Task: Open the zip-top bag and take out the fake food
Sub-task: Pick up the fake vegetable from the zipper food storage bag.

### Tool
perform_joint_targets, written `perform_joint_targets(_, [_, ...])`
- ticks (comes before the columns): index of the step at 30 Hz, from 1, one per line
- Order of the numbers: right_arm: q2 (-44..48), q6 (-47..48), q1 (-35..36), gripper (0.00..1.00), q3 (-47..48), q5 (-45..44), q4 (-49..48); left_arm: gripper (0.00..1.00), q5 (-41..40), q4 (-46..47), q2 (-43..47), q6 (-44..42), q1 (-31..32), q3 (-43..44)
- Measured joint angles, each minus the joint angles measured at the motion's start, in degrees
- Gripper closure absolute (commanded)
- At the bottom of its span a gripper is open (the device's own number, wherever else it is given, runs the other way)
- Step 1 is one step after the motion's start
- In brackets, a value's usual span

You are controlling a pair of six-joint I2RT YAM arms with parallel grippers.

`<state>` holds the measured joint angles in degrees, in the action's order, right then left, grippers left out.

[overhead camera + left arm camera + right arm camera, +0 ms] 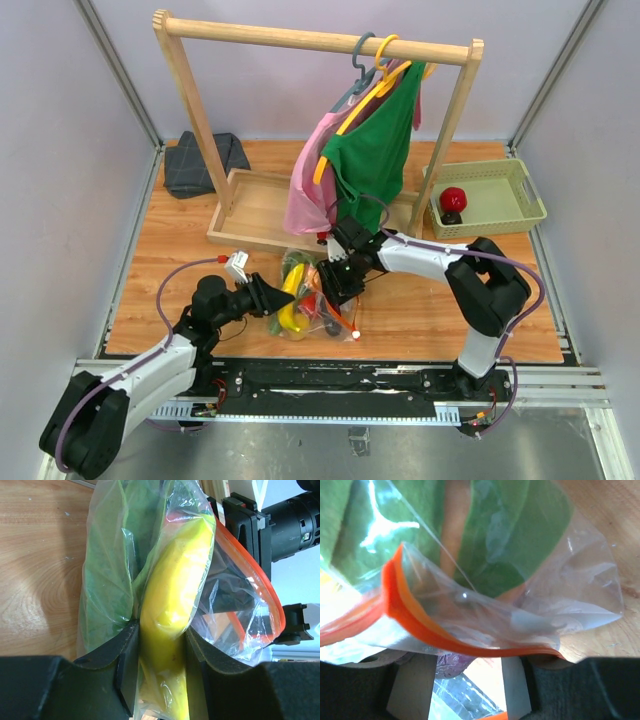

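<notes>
Black jaws of the left gripper [161, 645] are clenched on the banana [175, 590] through the film of the zip-top bag [235, 600], so fruit and bag are pinned together. Just left of the banana, inside the same bag, lie long green leafy pieces [107, 580]. The right gripper [465, 682] has its pale fingers [412, 690] apart. The orange zip strip [410, 617] crosses just past their tips and nothing looks pinched between them. A purple piece [451, 662] shows through the gap. The strip's two lips seem parted here, so the mouth looks at least partly open, though how far along I cannot tell.

My reading is that taking the food out is the step in hand, with most of the fake food [295, 300] inside the bag. The next move calls for the right jaws to close on the purple piece and draw it out of the open mouth. The thin, slippery film may slide out of the grip.

The bag lies on the orange-brown wooden table [430, 310], near the middle and close to the arms. Farther back stands a wooden rack [320, 40] with a green garment [375, 150] and a pink garment [305, 195] on hangers. At the far right a green basket [522, 190] holds a red round fruit [454, 196]. At the far left lies a dark folded cloth [200, 165]. Pale walls close the table in.
</notes>
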<state>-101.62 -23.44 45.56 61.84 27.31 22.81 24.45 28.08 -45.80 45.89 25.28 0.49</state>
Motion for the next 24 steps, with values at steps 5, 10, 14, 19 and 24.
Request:
perform_joint_targets(5, [1.1, 1.7, -2.6, 0.83, -0.3, 3.4, -0.1, 0.82, -1.9, -1.6, 1.2, -0.5, 0.0, 0.0])
perform_joint_targets(10, [3.9, 2.2, -6.6, 0.85, -1.9, 9.6, -2.1, 0.82, -5.3, -5.1, 3.3, -2.1, 0.1, 0.4])
perform_joint_targets(14, [4.6, 1.9, -8.6, 0.89, -2.4, 14.9, -3.8, 0.83, -7.3, -6.6, 3.7, -3.6, 0.1, 1.2])
perform_joint_targets(19, [4.6, 4.7, -10.0, 0.90, -2.2, 18.1, -2.8, 0.83, -9.1, -7.2, 3.8, -5.4, 0.1, 2.1])
perform_joint_targets(24, [4.6, 13.9, -10.0, 0.89, -0.6, 12.4, 1.1, 0.83, -9.6, -7.2, 3.7, -6.5, 0.3, 2.2])
